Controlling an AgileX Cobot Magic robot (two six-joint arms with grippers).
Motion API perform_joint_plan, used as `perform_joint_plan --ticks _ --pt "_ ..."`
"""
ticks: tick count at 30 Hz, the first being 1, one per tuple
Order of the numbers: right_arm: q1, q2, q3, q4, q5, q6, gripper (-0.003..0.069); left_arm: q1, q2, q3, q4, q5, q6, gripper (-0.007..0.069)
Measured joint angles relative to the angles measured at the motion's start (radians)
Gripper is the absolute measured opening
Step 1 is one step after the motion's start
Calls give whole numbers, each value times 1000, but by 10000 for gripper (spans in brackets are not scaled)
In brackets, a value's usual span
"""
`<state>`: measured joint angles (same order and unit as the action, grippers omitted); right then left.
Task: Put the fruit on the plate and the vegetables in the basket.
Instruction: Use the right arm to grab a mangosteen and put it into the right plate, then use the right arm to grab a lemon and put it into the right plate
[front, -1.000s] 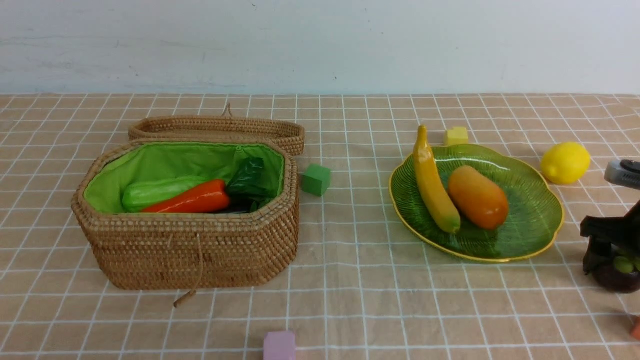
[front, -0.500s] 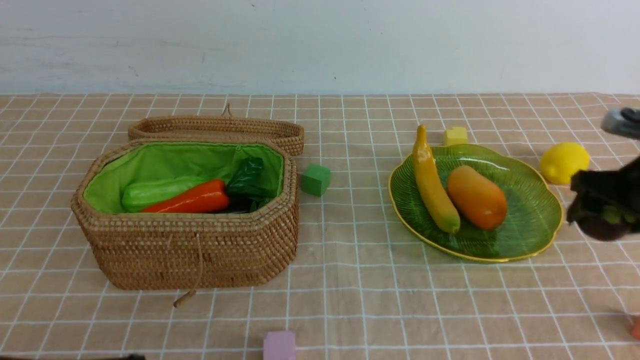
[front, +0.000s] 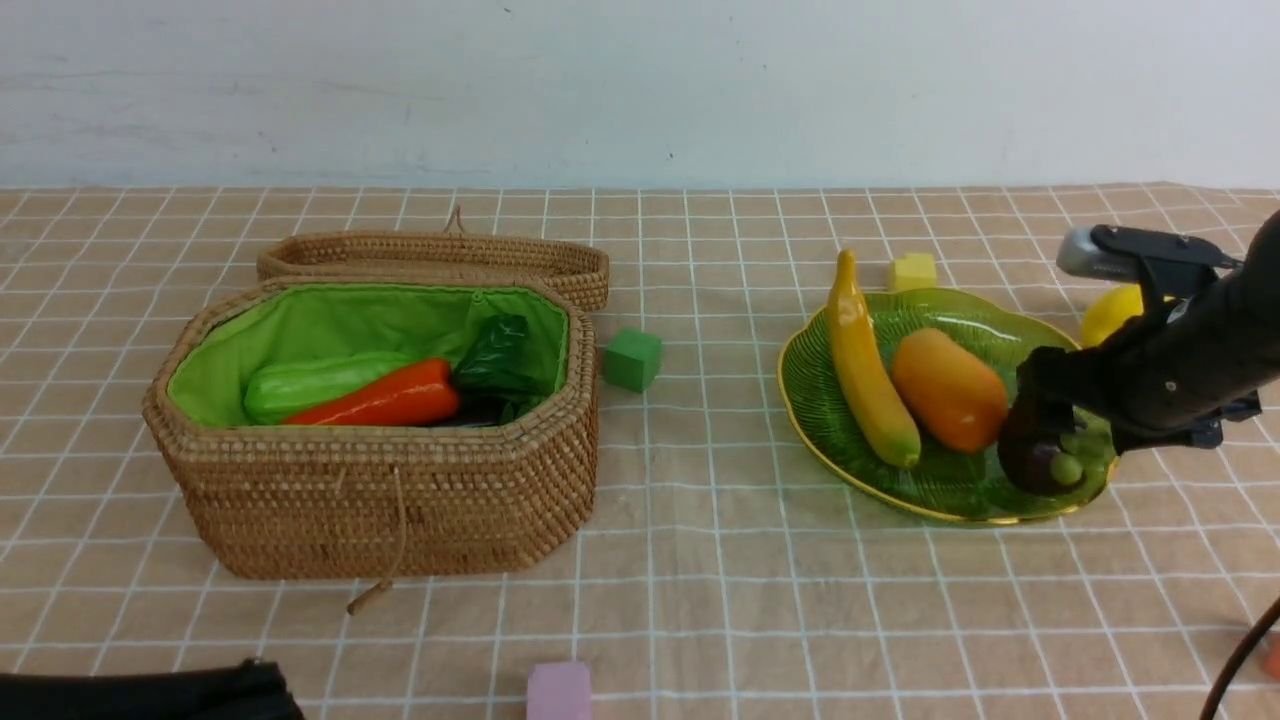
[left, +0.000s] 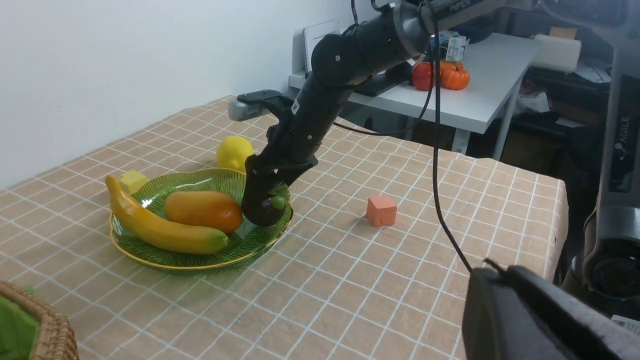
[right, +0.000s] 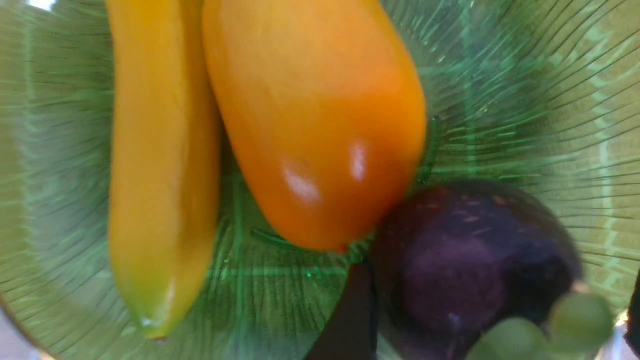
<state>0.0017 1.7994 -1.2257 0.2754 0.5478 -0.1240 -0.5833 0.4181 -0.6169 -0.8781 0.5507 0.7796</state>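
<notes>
The right gripper (front: 1040, 428) reaches down over the right part of the plate (front: 815, 400). Its jaws stand apart on both sides of the mangosteen (front: 1035, 465); in the right wrist view a small gap shows beside the fruit, but it is held between them. The mangosteen is held just over the plate near the front right rim, close against the end of the mango (front: 948, 390). The mango lies in the middle of the plate, and the banana (front: 865, 370) lies along the plate's left side, with its stem over the back rim. The lemon (front: 1105, 315) is on the tablecloth (front: 700, 560) just behind the plate's right rim, partly hidden. Well to the left of the plate stands the open basket (front: 380, 510), and in it lie a cucumber (front: 310, 382), a red pepper and dark green leaves (front: 495, 360). A green cube (front: 632, 358) sits left of the plate, nearer than the basket, and a yellow cube (front: 912, 270) is just behind the plate. The left gripper (left: 495, 280) is well apart from the plate, with its jaws closed together.
</notes>
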Motion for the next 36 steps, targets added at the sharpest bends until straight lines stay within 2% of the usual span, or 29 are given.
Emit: perform_joint_plan --ticks 4,9,11,14,24,32,36 --pt "-16 -63 -87 -11 86 14 668 0 0 0 -1 0 2 -13" --pt "-91 -56 -237 -59 182 151 629 0 0 0 -1 -16 2 -13" --pt "-143 18 -359 -83 226 213 601 0 0 0 -2 -37 3 -13" --pt "-178 111 -475 -88 265 240 593 0 0 0 -3 -57 3 -13" --pt "-225 612 -1091 -93 526 354 620 0 0 0 -3 -71 3 -13" --pt "-229 731 -1206 -76 508 389 623 0 0 0 -3 -80 3 -13" --pt "-230 743 -1215 -70 494 389 597 0 0 0 -4 -90 -12 -13"
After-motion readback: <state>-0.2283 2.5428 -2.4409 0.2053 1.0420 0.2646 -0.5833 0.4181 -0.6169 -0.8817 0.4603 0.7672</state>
